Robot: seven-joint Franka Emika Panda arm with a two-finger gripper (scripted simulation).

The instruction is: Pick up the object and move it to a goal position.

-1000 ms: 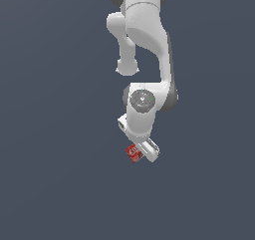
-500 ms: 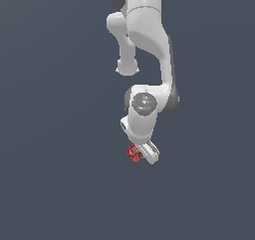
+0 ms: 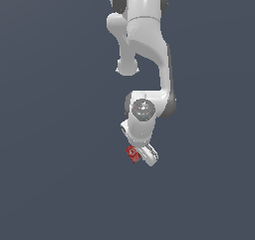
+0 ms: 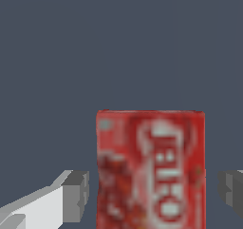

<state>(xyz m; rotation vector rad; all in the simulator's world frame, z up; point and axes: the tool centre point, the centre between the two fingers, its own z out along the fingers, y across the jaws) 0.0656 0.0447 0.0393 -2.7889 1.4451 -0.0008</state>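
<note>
The object (image 4: pixel 151 168) is a small red box with white lettering on its top face, lying flat on the dark grey surface. In the wrist view it sits between the two grey fingertips (image 4: pixel 76 195) of my gripper (image 4: pixel 154 190), with a narrow gap on either side, so the gripper is open around it. In the exterior view the object (image 3: pixel 132 154) peeks out on the exterior view's left of the white gripper (image 3: pixel 142 155), which hangs low over it. The hand hides most of the box there.
The white arm (image 3: pixel 144 50) reaches down from the top of the exterior view. A plain dark grey surface (image 3: pixel 55 174) lies all around, with nothing else on it.
The arm has sunk slightly lower over the box. The box has stayed where it was.
</note>
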